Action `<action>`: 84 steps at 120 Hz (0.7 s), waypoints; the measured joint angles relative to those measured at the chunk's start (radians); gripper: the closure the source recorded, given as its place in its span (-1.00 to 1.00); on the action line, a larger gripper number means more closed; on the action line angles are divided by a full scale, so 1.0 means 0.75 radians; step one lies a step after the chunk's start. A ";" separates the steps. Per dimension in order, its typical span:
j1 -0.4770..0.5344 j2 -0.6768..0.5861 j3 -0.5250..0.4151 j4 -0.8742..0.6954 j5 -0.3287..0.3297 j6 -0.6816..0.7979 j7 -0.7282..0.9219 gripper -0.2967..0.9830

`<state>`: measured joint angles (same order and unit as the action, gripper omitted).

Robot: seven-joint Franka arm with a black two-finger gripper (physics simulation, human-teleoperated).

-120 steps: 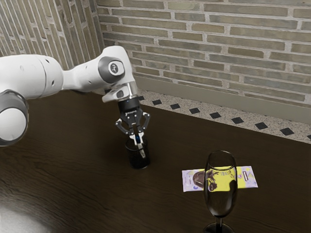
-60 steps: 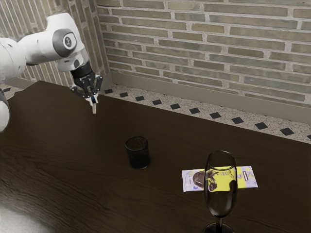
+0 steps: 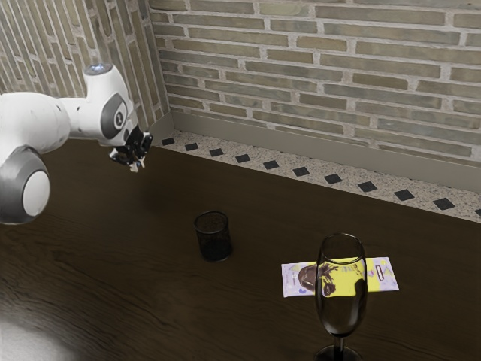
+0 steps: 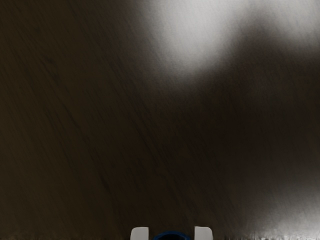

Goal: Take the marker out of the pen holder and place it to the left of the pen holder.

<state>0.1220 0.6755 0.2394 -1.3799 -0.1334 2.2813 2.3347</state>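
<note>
item: marker (image 4: 172,234), one, blue at the end nearest my palm. out of the pen cup, where it stood a second ago; now in my grip, well apart from the cup.
item: fingers (image 4: 139,233), mine, two, closed on the marker, one to each side.
item: gripper (image 3: 136,165), turned to a new slant since the last exterior picture, towards the exterior view's left and farther back than the cup.
item: pen cup (image 3: 213,244), black, upright on the table (image 3: 150,278), unmoved throughout.
item: gap between marker tip and wood, cannot tell.
status: taking-out done, placing not. my judgement: the carry is nearly over; next, lower gently, settle the marker on the wood, then let go.
caution: with this slant, it may roll or tip if released high.
</note>
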 joint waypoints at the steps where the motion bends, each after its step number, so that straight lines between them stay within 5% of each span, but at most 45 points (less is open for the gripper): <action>1: 0.000 0.002 0.001 -0.001 0.000 0.004 -0.001 0.69; 29: -0.001 0.033 0.003 -0.008 0.000 0.076 -0.022 0.69; 51: -0.002 0.035 0.015 -0.023 0.034 0.077 -0.078 0.07; 68: -0.031 0.017 0.013 -0.026 0.042 0.073 -0.116 -0.23; 74: -0.057 -0.119 -0.005 -0.111 0.043 0.034 -0.162 -0.29; 84: -0.136 -0.601 -0.130 -0.271 0.054 -0.242 -0.365 -0.37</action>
<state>0.0199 0.2247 0.1421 -1.5829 -0.0927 2.0998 2.0607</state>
